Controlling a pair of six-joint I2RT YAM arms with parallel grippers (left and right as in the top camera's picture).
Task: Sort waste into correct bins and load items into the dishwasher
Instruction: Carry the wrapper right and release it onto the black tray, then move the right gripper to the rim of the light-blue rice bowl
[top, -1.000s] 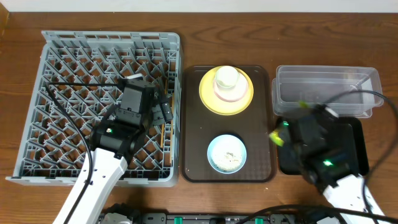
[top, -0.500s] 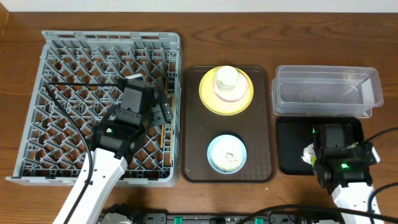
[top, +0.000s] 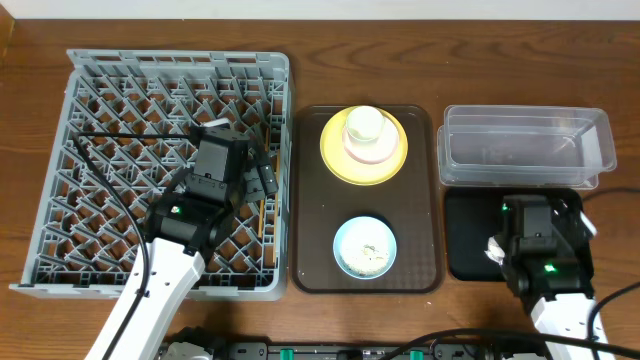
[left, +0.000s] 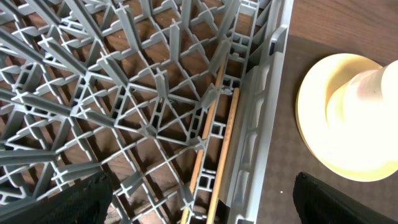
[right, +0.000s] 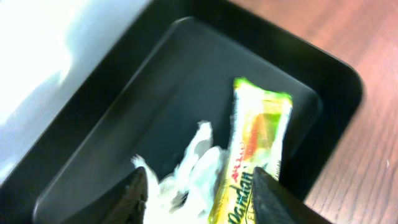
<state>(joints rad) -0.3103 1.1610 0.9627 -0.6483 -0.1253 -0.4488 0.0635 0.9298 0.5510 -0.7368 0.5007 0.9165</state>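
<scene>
Two bits of waste, crumpled white tissue (right: 193, 168) and yellow-green-orange snack wrapper (right: 258, 137), lie in shallow black rectangular tray (right: 174, 81) | right gripper (right: 202, 190) half open, empty | left gripper (left: 205, 202) wide open, empty

text: "Pandan", lower edge cut off | on: snack wrapper (right: 258, 149) | lettering: dark green | small red mark above: unreadable

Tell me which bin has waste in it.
The black tray, holding the white tissue and snack wrapper; the clear tub beside it shows none.
</scene>
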